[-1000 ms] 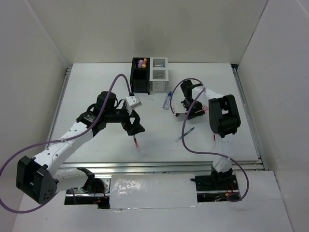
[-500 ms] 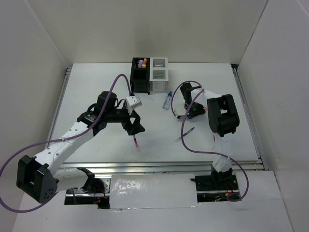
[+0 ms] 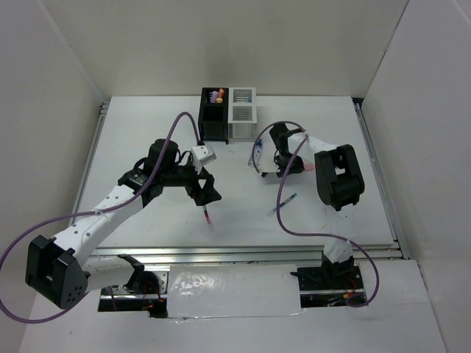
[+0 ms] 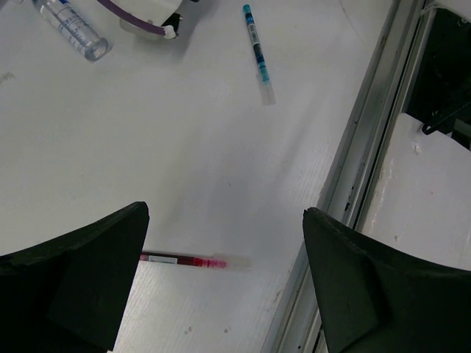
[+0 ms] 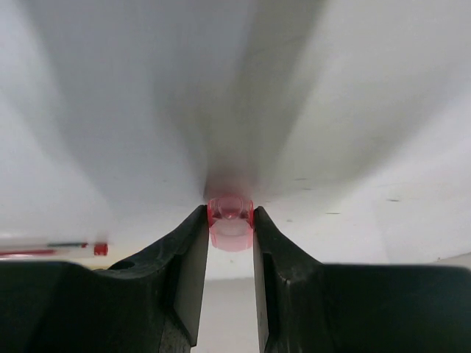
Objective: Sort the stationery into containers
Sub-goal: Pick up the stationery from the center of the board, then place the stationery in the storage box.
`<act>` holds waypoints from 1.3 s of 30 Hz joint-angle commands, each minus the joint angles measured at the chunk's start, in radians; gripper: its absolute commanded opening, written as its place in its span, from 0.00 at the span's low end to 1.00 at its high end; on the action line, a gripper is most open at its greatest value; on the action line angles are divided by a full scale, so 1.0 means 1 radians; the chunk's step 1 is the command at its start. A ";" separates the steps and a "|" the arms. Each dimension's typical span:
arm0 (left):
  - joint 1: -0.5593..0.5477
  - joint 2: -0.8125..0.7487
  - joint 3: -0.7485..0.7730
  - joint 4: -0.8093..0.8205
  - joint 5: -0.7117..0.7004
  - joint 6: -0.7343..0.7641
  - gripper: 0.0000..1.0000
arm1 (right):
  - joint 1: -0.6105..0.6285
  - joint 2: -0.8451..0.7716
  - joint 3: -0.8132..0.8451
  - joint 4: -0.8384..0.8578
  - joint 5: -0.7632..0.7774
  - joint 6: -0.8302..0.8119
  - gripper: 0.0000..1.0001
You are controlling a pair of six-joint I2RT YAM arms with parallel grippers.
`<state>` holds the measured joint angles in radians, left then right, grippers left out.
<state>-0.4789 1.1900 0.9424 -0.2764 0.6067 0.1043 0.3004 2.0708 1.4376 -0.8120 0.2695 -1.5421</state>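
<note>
The left end effector (image 4: 224, 235) hangs spread wide above a red pen (image 4: 188, 259) lying on the worktop (image 4: 147, 147). Past it lie a blue pen (image 4: 257, 51) and a clear tube (image 4: 73, 29). The right end effector (image 5: 230, 220) pinches a pink marker (image 5: 230, 212). Farthest back stand the joined black pen box (image 3: 214, 121), with markers (image 3: 215, 95) in it, and white pen box (image 3: 243, 114).

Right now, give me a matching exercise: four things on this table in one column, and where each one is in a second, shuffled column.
1. red pen
2. pink marker
3. clear tube
4. black box

A. lying flat in front of the white box
B. holds markers, far side of the table
C. pinched in the right tool
D. lying below the open left tool

Pairs: 1-D, 2-C, 3-A, 4-B
</note>
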 commanded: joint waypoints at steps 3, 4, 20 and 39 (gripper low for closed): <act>0.020 -0.007 0.003 0.022 0.021 -0.055 0.98 | 0.048 -0.118 0.191 -0.108 -0.265 0.163 0.09; 0.025 -0.009 0.001 0.029 0.022 -0.069 0.98 | 0.051 -0.142 0.208 -0.114 -0.330 0.181 0.07; 0.261 0.002 -0.057 0.183 0.116 -0.379 0.99 | -0.092 -0.207 0.546 0.429 -1.000 1.239 0.00; 0.278 0.017 -0.085 0.252 0.093 -0.384 0.99 | -0.026 0.273 0.890 0.993 -0.641 1.611 0.00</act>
<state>-0.2096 1.2079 0.8635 -0.0803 0.6819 -0.2691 0.2604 2.3432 2.2780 0.0231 -0.4267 0.0574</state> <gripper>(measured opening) 0.993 0.339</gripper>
